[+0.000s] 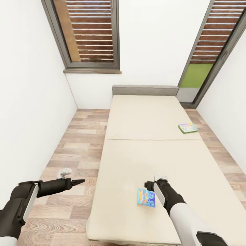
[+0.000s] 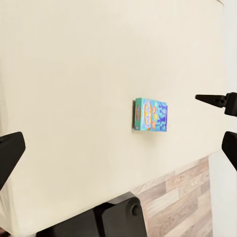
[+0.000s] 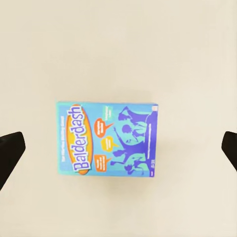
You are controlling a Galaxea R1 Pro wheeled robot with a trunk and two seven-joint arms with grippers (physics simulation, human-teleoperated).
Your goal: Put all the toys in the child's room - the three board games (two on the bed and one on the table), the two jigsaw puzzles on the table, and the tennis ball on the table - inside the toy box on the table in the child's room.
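Note:
Two board games lie on the bed (image 1: 143,116), a wide beige mattress with a grey headboard. A blue box reading Balderdash (image 1: 146,197) (image 3: 106,139) (image 2: 150,115) sits near the bed's foot. My right gripper (image 3: 118,148) hangs open straight above it, its dark fingertips (image 3: 10,155) far apart on either side and not touching it. My right arm (image 1: 171,200) reaches over the mattress. A green, colourful box (image 1: 188,127) rests by the bed's right edge, farther up. My left gripper (image 1: 77,182) (image 2: 118,148) hovers open over the floor left of the bed, holding nothing.
White walls close in on both sides, leaving a strip of wood floor (image 1: 75,143) left of the bed and a narrower one on its right. A small grey camera mount sits on my left gripper. Shuttered windows (image 1: 90,34) are behind the headboard.

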